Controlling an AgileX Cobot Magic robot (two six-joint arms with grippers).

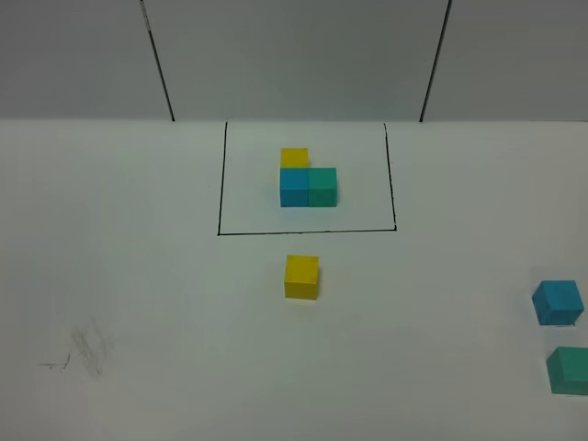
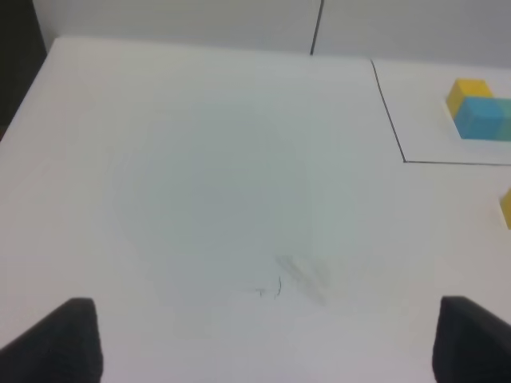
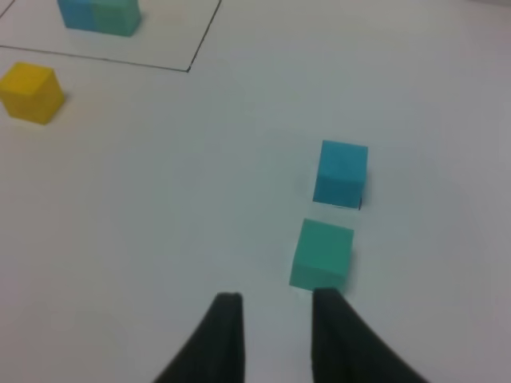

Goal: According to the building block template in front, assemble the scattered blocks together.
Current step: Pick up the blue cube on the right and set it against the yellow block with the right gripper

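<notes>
I log the building block template (image 1: 309,186) as one yellow cube (image 1: 294,156), one sky-blue cube (image 1: 294,186) and one teal-green cube (image 1: 322,186), framed by a thin black drawn rectangle (image 1: 220,184) on the plain white table (image 1: 138,276). The scattered blocks repeat those colours, no pattern on any: yellow block (image 1: 301,277), sky-blue block (image 1: 557,302), teal-green block (image 1: 570,370). I note faint grey scuff marks (image 1: 87,349) on the table, a pale grey wall (image 1: 294,55) with black seams, and both left gripper (image 2: 267,327) and right gripper (image 3: 275,307) black.
</notes>
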